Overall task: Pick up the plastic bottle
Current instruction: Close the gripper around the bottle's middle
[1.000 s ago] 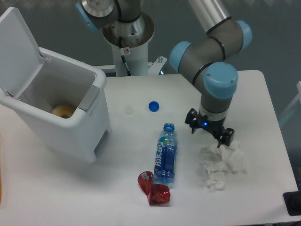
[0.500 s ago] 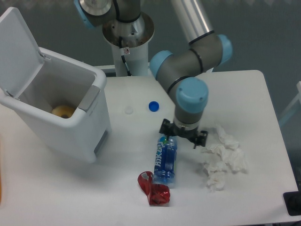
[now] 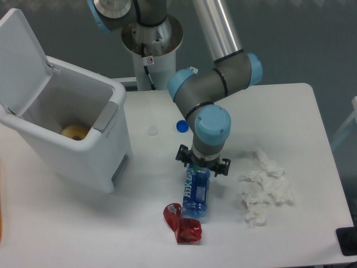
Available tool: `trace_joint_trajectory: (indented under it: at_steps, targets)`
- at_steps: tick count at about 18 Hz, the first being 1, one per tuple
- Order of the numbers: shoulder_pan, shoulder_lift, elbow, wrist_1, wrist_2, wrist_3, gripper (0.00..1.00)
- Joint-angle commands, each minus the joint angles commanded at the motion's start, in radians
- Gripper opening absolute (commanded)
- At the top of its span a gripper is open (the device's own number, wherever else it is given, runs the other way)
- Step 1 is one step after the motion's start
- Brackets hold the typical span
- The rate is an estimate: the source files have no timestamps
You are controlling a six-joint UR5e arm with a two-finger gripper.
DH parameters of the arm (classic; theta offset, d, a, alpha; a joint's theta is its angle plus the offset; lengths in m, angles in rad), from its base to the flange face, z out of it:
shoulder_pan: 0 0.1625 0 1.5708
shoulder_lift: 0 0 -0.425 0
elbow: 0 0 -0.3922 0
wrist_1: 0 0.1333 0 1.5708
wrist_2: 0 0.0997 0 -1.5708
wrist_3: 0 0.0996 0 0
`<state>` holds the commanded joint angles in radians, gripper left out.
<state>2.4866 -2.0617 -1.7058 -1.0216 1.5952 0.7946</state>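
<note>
The plastic bottle (image 3: 196,192) lies on its side on the white table (image 3: 301,111), its base toward the front edge. It is clear with a blue label. My gripper (image 3: 203,163) hangs straight over the bottle's cap end and hides the cap. Its two black fingers are spread to either side of the bottle's neck, so it is open, with nothing gripped.
A white bin (image 3: 67,134) with its lid up stands at the left. A loose blue cap (image 3: 181,126) and a small white disc (image 3: 153,131) lie behind the bottle. A crumpled red wrapper (image 3: 183,225) touches the bottle's base. Crumpled white tissue (image 3: 265,187) lies to the right.
My arm has swung left from above the tissue to above the bottle's cap end. The bottle has not moved.
</note>
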Motion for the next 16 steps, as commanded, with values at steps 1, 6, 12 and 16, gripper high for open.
trace_joint_trajectory:
  at_steps: [1, 6, 12, 16]
  targets:
    - [-0.003, -0.005, 0.000, 0.002, 0.014, -0.002, 0.95]
    - [-0.008, -0.005, 0.009, 0.000, 0.023, 0.006, 0.35]
    - [0.000, 0.009, 0.066, 0.008, 0.005, 0.003, 0.32]
    - [0.028, 0.031, 0.136, 0.003, -0.001, 0.009, 0.34]
